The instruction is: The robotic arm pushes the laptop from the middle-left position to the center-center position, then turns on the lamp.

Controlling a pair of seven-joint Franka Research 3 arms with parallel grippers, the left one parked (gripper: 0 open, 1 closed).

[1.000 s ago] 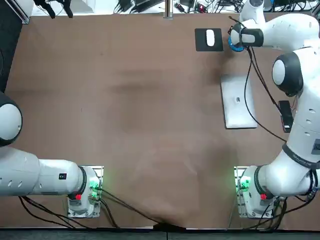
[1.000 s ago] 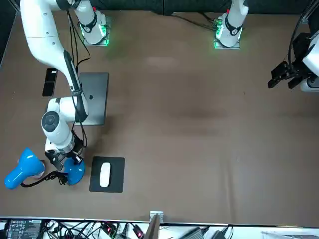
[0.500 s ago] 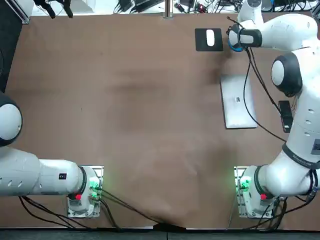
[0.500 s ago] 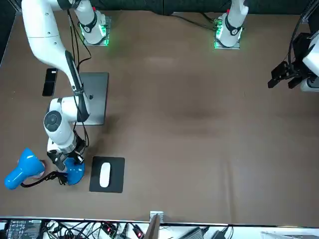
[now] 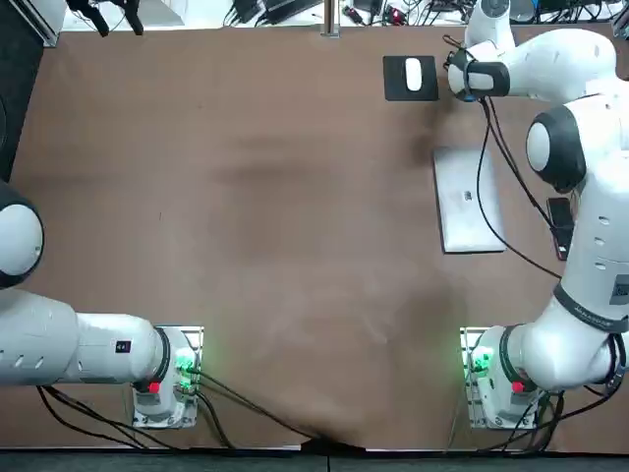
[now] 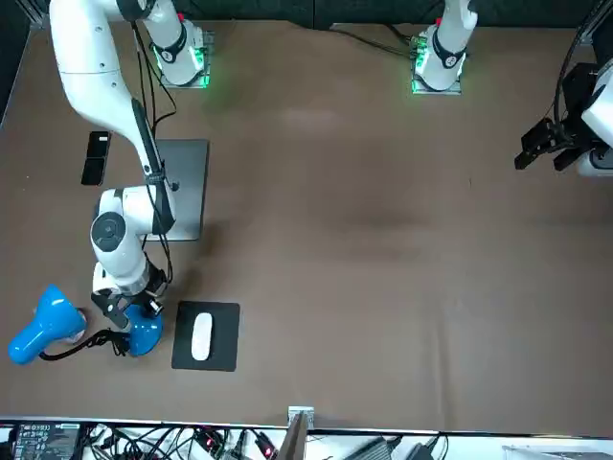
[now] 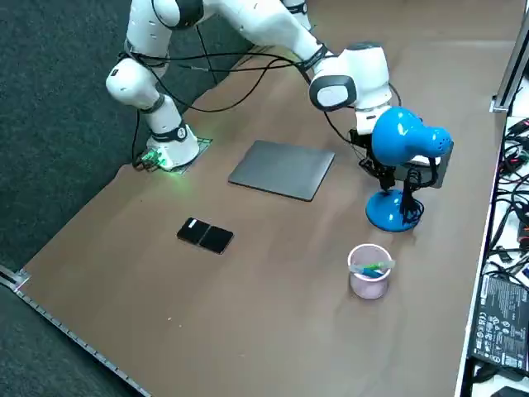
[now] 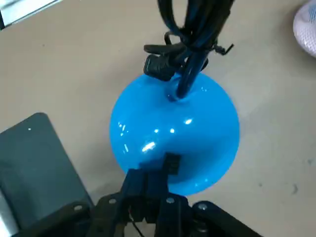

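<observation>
The right gripper (image 8: 150,174) is low over the blue lamp (image 8: 173,128) at the far right of the worktop (image 5: 246,197). Its fingers (image 8: 138,185) are pressed together, holding nothing, with their tips against the lamp's base. The closed laptop (image 5: 470,200) lies flat just nearer, right of centre.

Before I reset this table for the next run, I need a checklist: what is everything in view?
table: 1, brown, under everything
laptop: 1, grey, closed, robot's right side of the table
lamp: 1, blue, beyond the laptop, far right
mouse: 1, white, on the mouse pad
mouse pad: 1, black, beside the lamp's base
phone: 1, black, right of the laptop
cup: 1, pale pink, right of the lamp, something green inside
right gripper: 1, black, shut, over the lamp's base
</observation>
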